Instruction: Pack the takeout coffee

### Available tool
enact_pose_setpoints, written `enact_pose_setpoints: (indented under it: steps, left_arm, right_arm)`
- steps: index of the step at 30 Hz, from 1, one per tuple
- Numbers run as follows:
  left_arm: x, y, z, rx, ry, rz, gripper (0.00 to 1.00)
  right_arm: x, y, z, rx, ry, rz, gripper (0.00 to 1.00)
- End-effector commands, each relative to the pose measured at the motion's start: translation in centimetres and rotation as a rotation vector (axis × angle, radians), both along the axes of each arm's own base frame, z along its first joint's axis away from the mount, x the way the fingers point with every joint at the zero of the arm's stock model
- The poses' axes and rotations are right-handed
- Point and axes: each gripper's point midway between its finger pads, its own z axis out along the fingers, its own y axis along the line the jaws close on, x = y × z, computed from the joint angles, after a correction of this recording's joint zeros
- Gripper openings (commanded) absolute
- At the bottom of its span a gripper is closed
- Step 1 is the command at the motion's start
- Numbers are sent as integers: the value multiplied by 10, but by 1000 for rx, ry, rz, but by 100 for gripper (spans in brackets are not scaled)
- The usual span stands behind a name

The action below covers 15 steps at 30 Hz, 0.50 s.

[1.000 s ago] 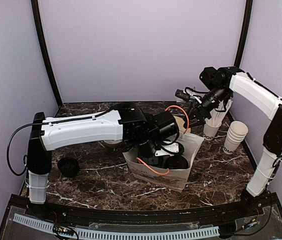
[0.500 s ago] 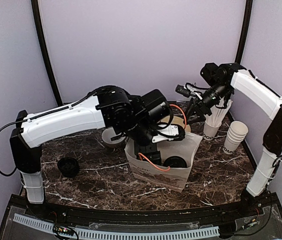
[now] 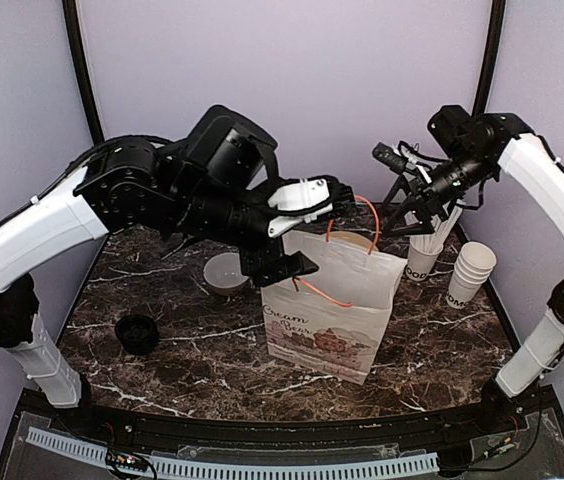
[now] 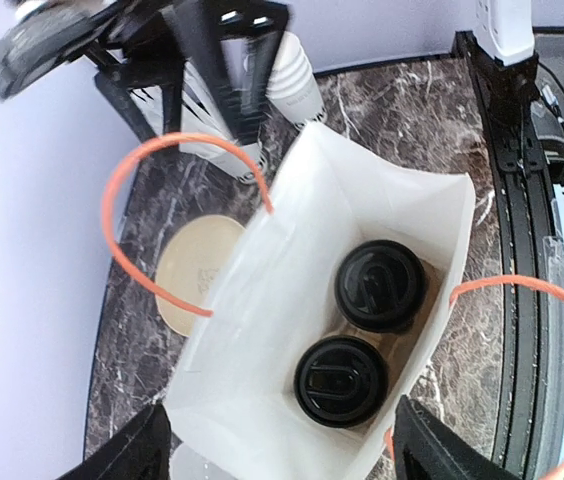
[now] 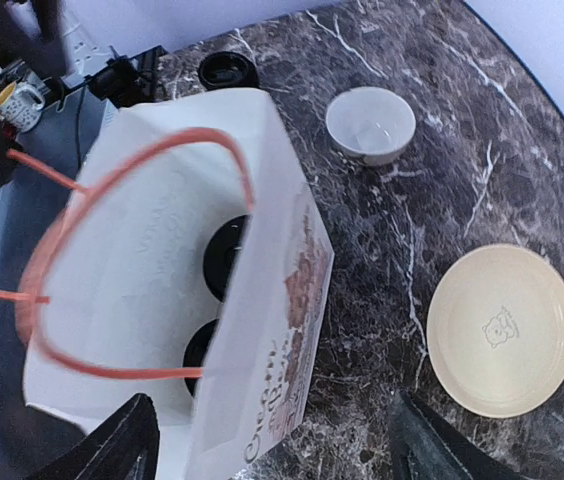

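Note:
The takeout coffee is two cups with black lids (image 4: 380, 285) (image 4: 342, 380) standing side by side at the bottom of a white paper bag (image 3: 332, 310) with orange handles. Only the lids show; they also show in the right wrist view (image 5: 224, 257). My left gripper (image 3: 280, 266) hovers above the bag's left rim, open and empty; in its own view the fingers (image 4: 282, 462) straddle the bag mouth. My right gripper (image 3: 405, 212) is open and empty above the bag's back right corner, and it also shows in the right wrist view (image 5: 277, 450).
A cream plate (image 5: 502, 330) lies behind the bag. A small white bowl-like cup (image 3: 227, 272) stands left of the bag. A loose black lid (image 3: 138, 333) lies at the left. A stack of lidless cups (image 3: 470, 272) and a cup of white sticks (image 3: 427, 255) stand at the right.
My left gripper has risen out of the bag, leaving the lidded cups inside. The bag now stands upright. My right gripper has lifted and drawn back to the right.

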Motion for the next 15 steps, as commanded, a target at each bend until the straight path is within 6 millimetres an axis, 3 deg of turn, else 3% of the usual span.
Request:
enact_pose_setpoints:
  steps: [1,3,7,11,13,15]
  left_arm:
    - [11,2,41,-152,-120,20,78]
    - [12,4,57,-212,-139,32,77]
    - [16,14,86,-315,-171,84,77]
    - [22,37,118,-456,-229,173,77]
    - [28,53,134,-545,-274,241,78]
    - [31,71,147,-620,-315,300,79]
  right_arm:
    - [-62,0,45,191,-71,141,91]
    - [-69,5,44,195,-60,146,93]
    - [-60,17,40,172,-37,117,87]
    - [-26,37,35,143,-72,-27,69]
    - [-21,46,32,133,-52,-31,48]
    - [-27,53,34,141,-36,-4,14]
